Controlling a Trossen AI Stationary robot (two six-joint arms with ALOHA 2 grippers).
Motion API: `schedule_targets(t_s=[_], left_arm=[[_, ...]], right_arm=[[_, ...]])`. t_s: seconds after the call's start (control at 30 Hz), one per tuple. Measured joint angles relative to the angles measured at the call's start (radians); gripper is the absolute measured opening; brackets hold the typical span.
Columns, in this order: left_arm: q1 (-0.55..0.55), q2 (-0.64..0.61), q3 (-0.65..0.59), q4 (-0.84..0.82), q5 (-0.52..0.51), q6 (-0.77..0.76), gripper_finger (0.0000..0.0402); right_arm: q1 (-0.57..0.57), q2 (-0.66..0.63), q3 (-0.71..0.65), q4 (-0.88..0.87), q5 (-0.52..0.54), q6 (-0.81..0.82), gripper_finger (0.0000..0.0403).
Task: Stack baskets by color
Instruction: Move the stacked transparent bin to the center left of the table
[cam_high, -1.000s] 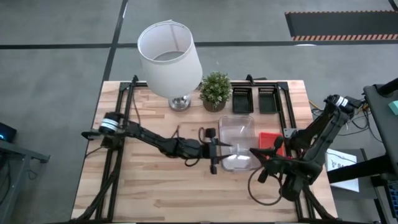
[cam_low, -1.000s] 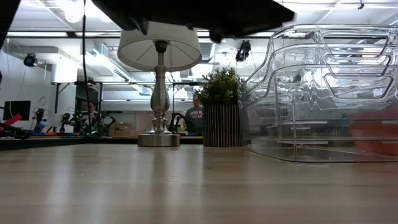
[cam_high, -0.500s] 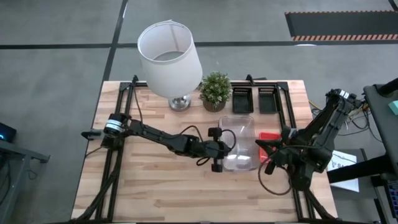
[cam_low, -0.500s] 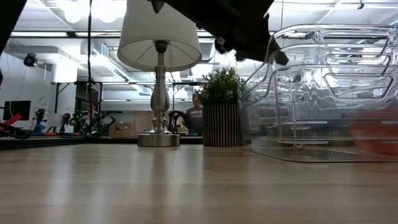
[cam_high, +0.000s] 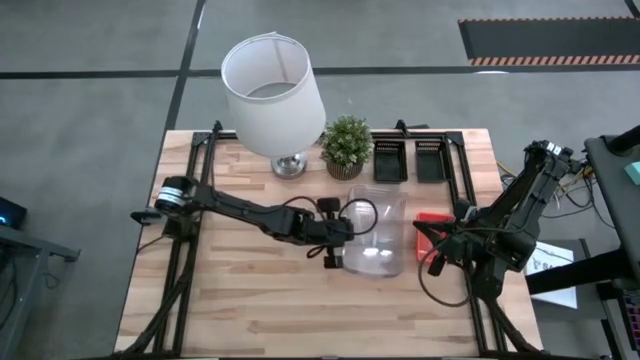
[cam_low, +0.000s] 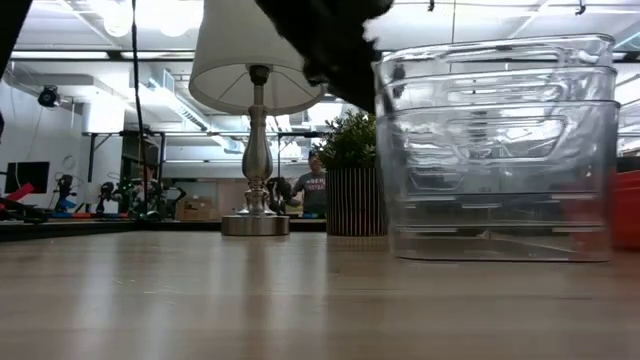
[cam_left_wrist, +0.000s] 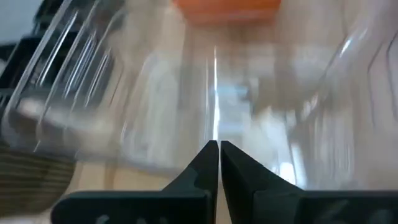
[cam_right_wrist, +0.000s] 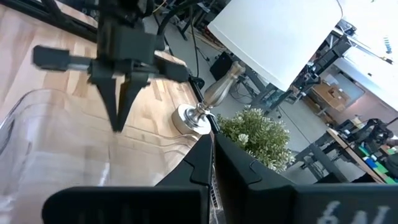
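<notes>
1. From above, you see the whole table (cam_high: 230, 300): the clear baskets (cam_high: 376, 238) sit as one nested pile near the middle, two black baskets (cam_high: 409, 160) lie side by side at the far edge beside the potted plant (cam_high: 347, 144), and the red-orange basket (cam_high: 434, 226) lies just to the right of the clear pile.
2. The overhead cannot tell you how many clear baskets there are; the table-level view can. There the clear baskets (cam_low: 495, 150) show several rims one inside another, standing upright on the wood, with a sliver of red-orange basket (cam_low: 630, 210) at the frame's right edge.
3. Your left gripper (cam_high: 332, 253) is at the clear pile's left rim. Its wrist view shows the left gripper (cam_left_wrist: 218, 149) with fingers pressed tip to tip; the clear wall lies just past the tips, and I can't tell whether a rim is caught between them.
4. That same view looks through the plastic to the red-orange basket (cam_left_wrist: 225, 7) beyond.
5. Your right gripper (cam_high: 433, 258) hangs just right of the pile, near the red-orange basket, holding nothing. In its wrist view the right gripper (cam_right_wrist: 213, 144) has fingers clenched together.
6. Only that right wrist view faces the left gripper (cam_right_wrist: 118, 121) head-on, tips pointing down at the clear baskets (cam_right_wrist: 56, 155), with the lamp (cam_right_wrist: 273, 37) and potted plant (cam_right_wrist: 258, 134) behind.
</notes>
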Motion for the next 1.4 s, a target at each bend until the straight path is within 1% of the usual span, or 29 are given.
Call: schedule_targets(t_s=[0.1, 0.23, 0.3, 0.4, 0.5, 0.6, 0.7, 0.83, 0.97, 1.03, 1.27, 1.4], left_arm=[[0.005, -0.030, 0.000, -0.112, -0.007, -0.027, 0.0001], [0.009, -0.081, 0.001, -0.333, -0.036, -0.077, 0.0001], [0.010, -0.099, -0.005, -0.382, -0.035, -0.085, 0.0001], [0.010, -0.136, 0.005, -0.337, -0.029, -0.079, 0.0001], [0.010, -0.176, 0.010, -0.196, -0.030, -0.073, 0.0001], [0.012, -0.170, -0.019, -0.090, -0.027, -0.061, 0.0001], [0.013, -0.137, -0.056, -0.009, 0.010, -0.044, 0.0001], [0.012, -0.113, -0.096, -0.031, 0.047, -0.080, 0.0001], [0.012, -0.113, -0.110, -0.192, 0.087, -0.178, 0.0001], [0.012, -0.123, -0.109, -0.312, 0.104, -0.227, 0.0001], [0.013, -0.158, -0.107, -0.700, 0.109, -0.355, 0.0001], [0.011, -0.169, -0.107, -0.907, 0.127, -0.402, 0.0001]], right_arm=[[0.000, 0.000, 0.000, 0.001, -0.006, 0.001, 0.0009], [0.000, 0.001, 0.000, 0.003, -0.006, 0.003, 0.0009], [0.000, 0.002, 0.000, 0.006, -0.006, 0.008, 0.0009], [0.000, 0.002, 0.000, 0.008, -0.006, 0.012, 0.0009], [0.000, 0.002, 0.000, 0.009, -0.008, 0.014, 0.0009], [0.000, 0.003, 0.000, 0.009, -0.014, 0.019, 0.0009], [0.000, 0.003, 0.000, 0.009, -0.034, 0.020, 0.0009], [0.000, 0.003, -0.003, 0.008, -0.035, 0.027, 0.0009], [0.000, 0.004, -0.007, 0.007, -0.052, 0.027, 0.0009], [0.000, 0.004, -0.008, 0.006, -0.054, 0.027, 0.0009], [0.000, 0.003, -0.008, 0.007, -0.054, 0.027, 0.0009], [0.000, 0.003, -0.009, 0.009, -0.053, 0.027, 0.0009]])
